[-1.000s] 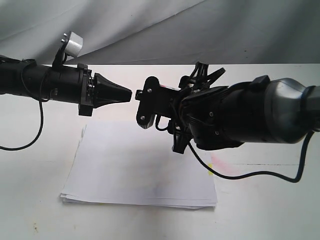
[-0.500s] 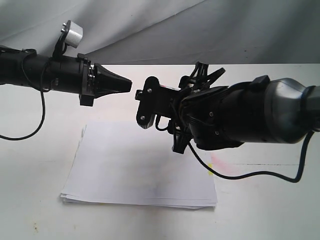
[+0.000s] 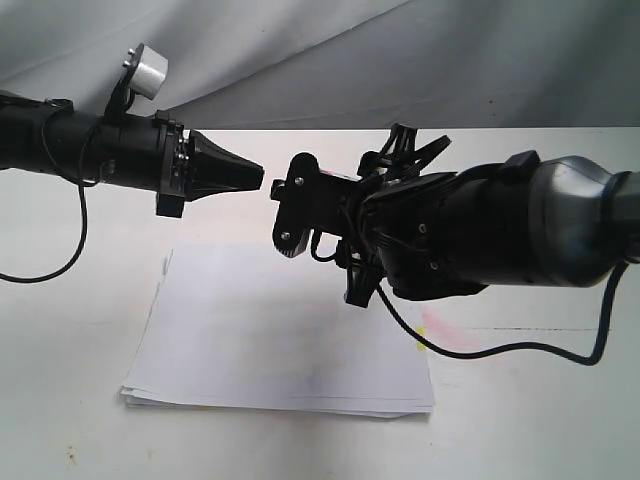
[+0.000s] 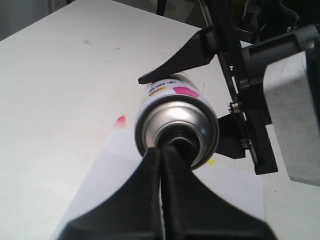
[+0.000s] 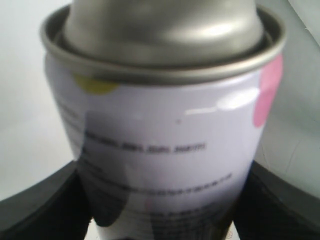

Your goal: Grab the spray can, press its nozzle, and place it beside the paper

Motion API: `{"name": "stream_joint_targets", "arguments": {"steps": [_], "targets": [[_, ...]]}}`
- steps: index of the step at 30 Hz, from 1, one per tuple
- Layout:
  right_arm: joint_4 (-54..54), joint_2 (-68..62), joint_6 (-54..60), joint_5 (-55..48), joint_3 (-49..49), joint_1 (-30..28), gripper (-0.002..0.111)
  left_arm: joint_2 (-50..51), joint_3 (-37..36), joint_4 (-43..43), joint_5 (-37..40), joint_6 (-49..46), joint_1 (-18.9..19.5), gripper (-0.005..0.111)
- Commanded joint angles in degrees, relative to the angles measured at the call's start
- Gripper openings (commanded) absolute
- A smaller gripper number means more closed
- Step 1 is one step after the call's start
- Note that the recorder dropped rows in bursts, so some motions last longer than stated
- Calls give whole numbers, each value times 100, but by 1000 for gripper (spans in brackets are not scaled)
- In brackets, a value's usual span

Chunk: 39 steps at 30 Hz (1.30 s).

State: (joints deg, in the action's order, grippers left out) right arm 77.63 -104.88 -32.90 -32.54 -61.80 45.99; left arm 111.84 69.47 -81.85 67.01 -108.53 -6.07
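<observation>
Since a second ago, the left gripper has been lifted slightly toward the upper left of the exterior view, while the right gripper has not shifted. The spray can is clamped sideways across its body by the right gripper, in the air above the paper at the centre of the frame. In the exterior view it is hidden behind the gripper's plate. The left gripper's fingers are pressed together with nothing between them, and their joined tip is set at the nozzle. Whether contact is made cannot be told.

A slip is the main risk. The nozzle is small, and a tip lying a little off its centre could be deflected onto the domed rim. A push along the can's axis could also drive the smooth cylinder back through the right grip. Which way the spray would go cannot be read, so the left wrist camera or the paper might be wetted.

Bare table is available to the left of the paper and at the lower right, past the yellow tab. The hanging cable there would need to be kept out of the way when the can is lowered.
</observation>
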Motion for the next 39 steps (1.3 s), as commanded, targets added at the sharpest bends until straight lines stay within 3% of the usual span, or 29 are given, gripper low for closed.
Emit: {"name": "stream_joint_targets", "arguments": {"steps": [1,14,25,39], "targets": [[126,63,20,-104,-34,23,0,-26,18,-9,157,49,-23,0],[126,63,32,-104,-34,23,0,-26,18,-31,170,49,-35,0],[126,63,32,-91,-34,23,0,-26,18,11,-559,57,-670,0],[126,63,32,45,-34,23,0,-26,18,-28,-575,57,-710,0]]}}
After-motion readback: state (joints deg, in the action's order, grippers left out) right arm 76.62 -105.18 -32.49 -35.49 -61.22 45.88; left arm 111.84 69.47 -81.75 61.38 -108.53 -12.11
